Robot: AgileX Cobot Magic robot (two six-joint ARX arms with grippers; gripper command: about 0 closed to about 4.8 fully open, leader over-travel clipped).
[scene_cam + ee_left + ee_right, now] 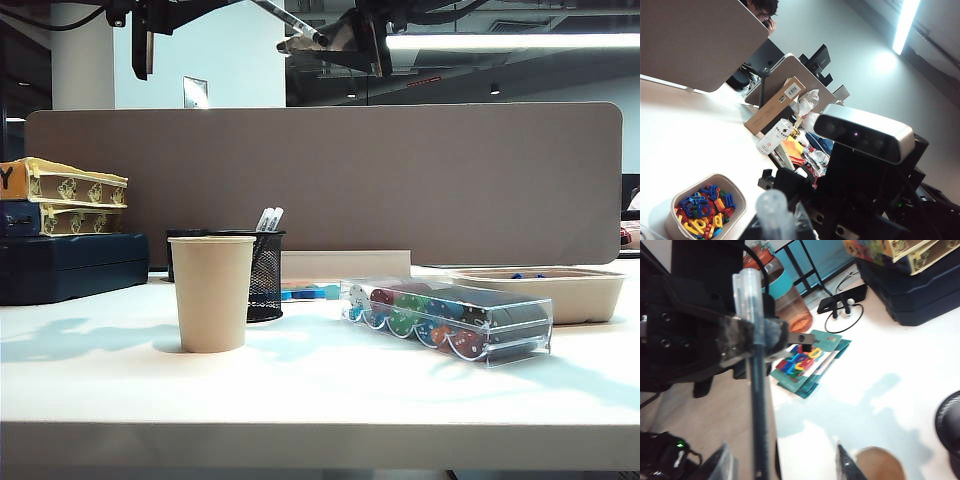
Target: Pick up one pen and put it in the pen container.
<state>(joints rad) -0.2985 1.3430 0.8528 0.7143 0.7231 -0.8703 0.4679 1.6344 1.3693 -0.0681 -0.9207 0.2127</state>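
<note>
2 fingers (pixel 846 465) of the right gripper (pixel 785 467) are the nearest parts in the right wrist view. they stand wide apart and touch nothing. the pen (pixel 759 405) passes upright between them, closer to 1 finger than to the other, with a gap on both sides.

just beyond, the left gripper (pixel 756 337) is clamped narrowly on the pen's upper shaft, below its clear end. the left wrist view shows that clear end close to its lens, with the right arm's camera housing (pixel 865 132) behind it. both grippers are high above the table (pixel 320 380). the exterior view cuts them off at its upper edge, so nothing there shows how their jaws stand.

on the table, listed from the front edge back in the exterior view:
- 1 paper cup (pixel 212 292), upright, left of centre.
- 1 clear case (pixel 450 320) of coloured chips, lying to the right.
- 1 container (pixel 264 275), black mesh, just behind and right of the cup. 2 white-topped pens (pixel 268 219) slant out of it.
- 1 beige tray (pixel 545 295) behind the case. the left wrist view shows coloured plastic letters in it.
- 1 teal pack (pixel 310 292) lying flat between container and case.
- 1 dark blue box (pixel 70 265) at far left, with 2 boxes (pixel 65 200) stacked on it.
- 1 grey partition (pixel 330 180) across the back.

the pen is in the air, well apart from the container.
</note>
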